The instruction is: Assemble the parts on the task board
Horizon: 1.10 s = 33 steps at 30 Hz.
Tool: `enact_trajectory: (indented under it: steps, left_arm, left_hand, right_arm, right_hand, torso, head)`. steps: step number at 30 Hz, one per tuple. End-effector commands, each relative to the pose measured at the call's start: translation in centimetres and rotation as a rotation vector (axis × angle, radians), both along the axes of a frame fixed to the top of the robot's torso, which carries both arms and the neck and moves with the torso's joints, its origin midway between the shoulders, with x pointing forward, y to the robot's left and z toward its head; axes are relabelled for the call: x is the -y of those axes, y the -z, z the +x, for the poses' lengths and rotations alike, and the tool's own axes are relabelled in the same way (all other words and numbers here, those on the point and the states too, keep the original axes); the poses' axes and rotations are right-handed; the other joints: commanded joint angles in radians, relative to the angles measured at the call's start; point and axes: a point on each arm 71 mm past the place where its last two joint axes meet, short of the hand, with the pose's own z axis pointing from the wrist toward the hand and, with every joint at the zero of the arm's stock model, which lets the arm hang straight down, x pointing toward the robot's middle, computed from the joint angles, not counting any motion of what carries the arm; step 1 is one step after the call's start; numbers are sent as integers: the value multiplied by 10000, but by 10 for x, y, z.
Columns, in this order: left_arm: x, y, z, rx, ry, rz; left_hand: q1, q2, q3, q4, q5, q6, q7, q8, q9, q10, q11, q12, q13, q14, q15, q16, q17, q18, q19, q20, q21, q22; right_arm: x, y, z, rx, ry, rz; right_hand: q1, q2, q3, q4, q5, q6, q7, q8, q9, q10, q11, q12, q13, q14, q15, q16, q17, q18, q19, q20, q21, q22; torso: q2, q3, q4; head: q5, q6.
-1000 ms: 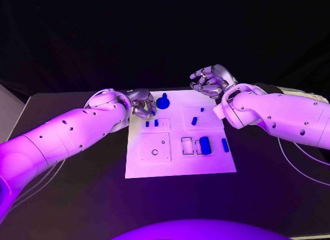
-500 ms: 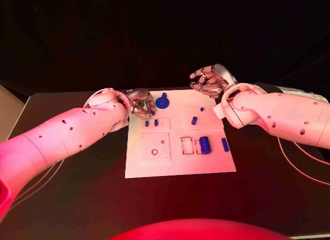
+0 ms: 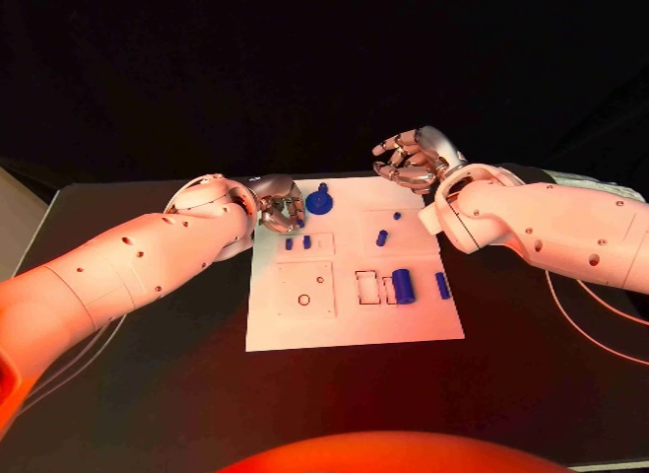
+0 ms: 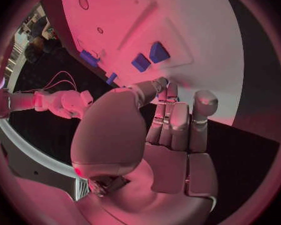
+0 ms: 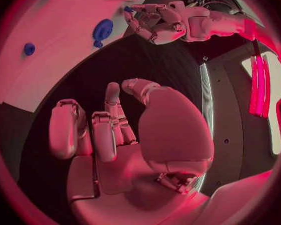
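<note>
Your left hand (image 3: 279, 209), fingers curled in and holding a small blue part, sits at the board's (image 3: 356, 320) far-left edge near 2 small parts (image 3: 297, 242). Your right hand (image 3: 414, 161), also curled but holding nothing, hovers beyond its far-right corner.

Task board (image 3: 356, 315) mid-table, left hand (image 3: 279, 205) and right hand (image 3: 411, 160) at its far corners.

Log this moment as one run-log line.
left hand: fingers curled, holding a small blue part, at board's far left edge | right hand: curled, empty, raised beyond far edge | task board: blue parts lying on it
</note>
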Motion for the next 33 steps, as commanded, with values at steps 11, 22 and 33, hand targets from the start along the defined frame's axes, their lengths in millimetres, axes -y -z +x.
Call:
enact_trajectory:
  steps: [11, 22, 33]
  left_arm:
    - [0, 9, -2, -372, -49, 277]
    - [-2, 9, -2, -339, -182, 291]
    - [-7, 8, -1, -136, -420, 203]
  left_hand:
    - [-136, -111, -129, 44, -11, -544, 51, -496, -90, -4, 111, -207, 89, -84, 68, -37, -111, -66, -117, -12, -75, -82]
    - [-125, -173, -90, 38, -9, -822, 94, -758, -120, 17, 114, -282, 156, -124, 76, -40, -166, -59, -135, -16, -98, -114]
    - [-105, -234, -26, 33, -8, -1233, 87, -1081, -159, 26, 96, -352, 245, -136, 59, -32, -186, -57, -129, -31, -100, -126]
  right_arm:
    - [-2, 0, 0, 4, -167, -68]
    - [-1, 0, 0, -42, -152, -77]
    - [-1, 1, 0, -91, -132, -88]
  right_hand:
    - [-98, -12, 60, -34, 67, -42, 44, 5, 5, -1, -57, -83, -36, 725, -46, -70, 1335, 156, 200, -94, -47, 29]
    - [-104, -12, 64, -42, 69, -88, 49, -20, -3, 4, -52, -90, -50, 727, -44, -66, 1344, 156, 200, -94, -51, 27]
    - [-108, -16, 66, -50, 70, -119, 53, -37, -9, 2, -50, -97, -62, 724, -41, -73, 1333, 158, 197, -93, -62, 20]
  torso:
    - [1, 4, -4]
    - [6, -3, 1]
    - [4, 2, -6]
  head:
    - [17, 1]
    - [13, 2]
    - [10, 11]
